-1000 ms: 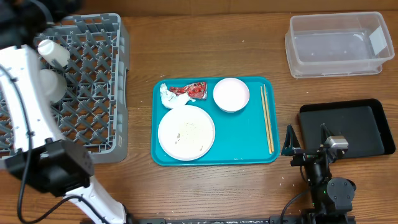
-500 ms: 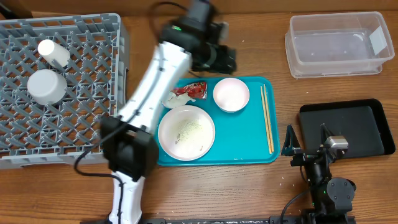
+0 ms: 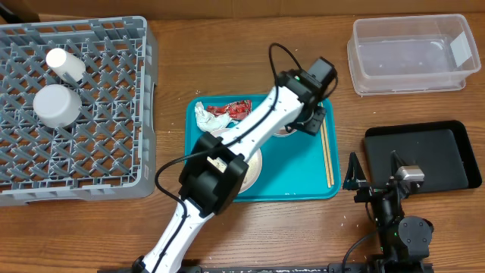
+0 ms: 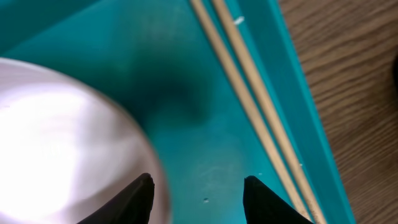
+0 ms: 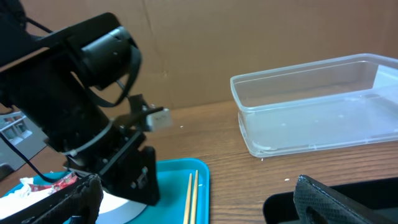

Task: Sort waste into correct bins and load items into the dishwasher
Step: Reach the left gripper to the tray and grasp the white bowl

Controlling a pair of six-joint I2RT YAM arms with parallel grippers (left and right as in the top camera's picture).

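One white bowl (image 4: 62,143) sits on the teal tray (image 4: 186,124) beside the chopsticks (image 4: 249,93); the left gripper (image 4: 199,199), jaws apart and empty, hovers at its right rim. Next: pinch, carry to the dish rack (image 3: 98,114).

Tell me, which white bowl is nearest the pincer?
The bowl on the teal tray, beside the chopsticks; the left pincer is at its rim. The other bowl sits in the grey rack.
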